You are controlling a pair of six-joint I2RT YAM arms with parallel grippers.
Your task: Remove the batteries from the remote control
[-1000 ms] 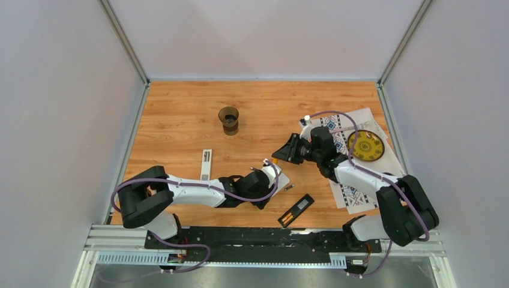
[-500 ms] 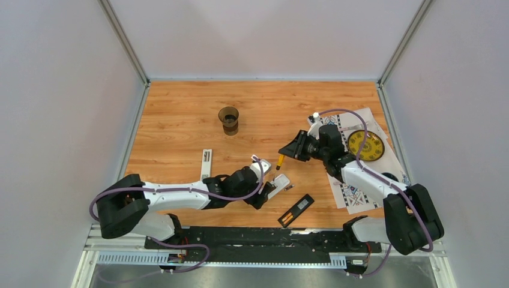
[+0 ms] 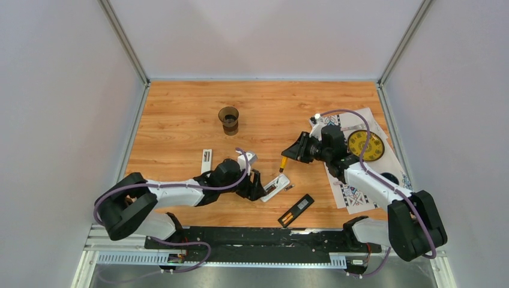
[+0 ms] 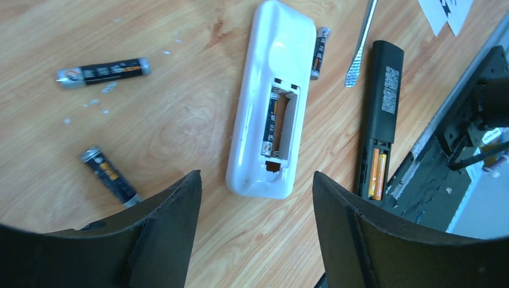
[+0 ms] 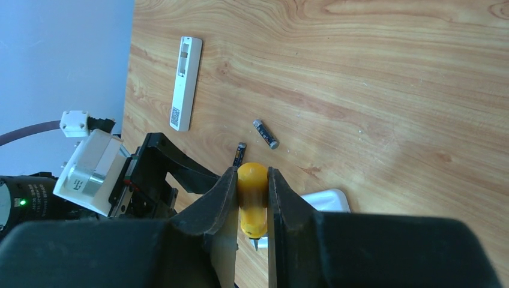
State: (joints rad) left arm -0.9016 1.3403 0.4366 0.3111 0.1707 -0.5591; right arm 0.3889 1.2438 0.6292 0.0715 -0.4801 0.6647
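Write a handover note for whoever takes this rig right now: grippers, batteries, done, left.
Left gripper: open, empty, over the white remote.
Right gripper: shut on the screwdriver.
White remote lies back up, compartment open: one dark battery still in, the other slot empty.
Done: three loose batteries out on the table, two left of the white remote, one beside its right edge.
Left: that dark battery, plus two orange batteries still in the black remote.

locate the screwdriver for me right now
In the top view the yellow-handled screwdriver is right of centre, clamped in the right gripper, its tip pointing toward the white remote.
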